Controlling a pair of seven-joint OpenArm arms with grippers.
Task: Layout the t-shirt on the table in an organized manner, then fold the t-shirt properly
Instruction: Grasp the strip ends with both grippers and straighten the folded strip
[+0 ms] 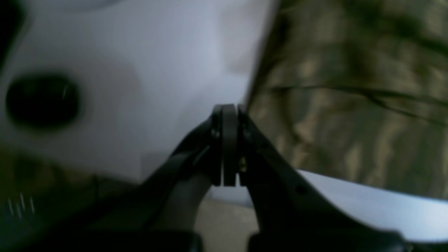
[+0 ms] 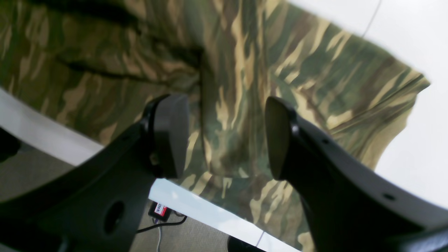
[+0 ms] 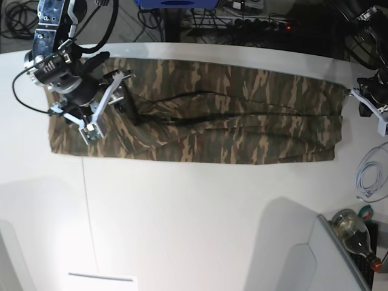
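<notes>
The camouflage t-shirt [image 3: 230, 115] lies as a long band across the far half of the white table [image 3: 194, 212]. My right gripper [image 3: 119, 97] hovers over the shirt's left part. In the right wrist view it [image 2: 224, 136] is open, with the cloth [image 2: 315, 80] spread below it up to the table edge. My left gripper [image 3: 354, 94] is at the shirt's far right corner. In the blurred left wrist view it [image 1: 229, 115] is pressed shut, and the shirt's edge [image 1: 350, 105] runs right up to the tips. The pinch itself is hidden.
A bottle [image 3: 351, 227] and a white cable [image 3: 370, 176] lie off the table's right side. Cables and a power strip [image 3: 242, 21] run behind the far edge. A small red-labelled device [image 2: 160, 210] sits on the floor below the table edge. A dark oval blur [image 1: 42, 99] shows in the left wrist view.
</notes>
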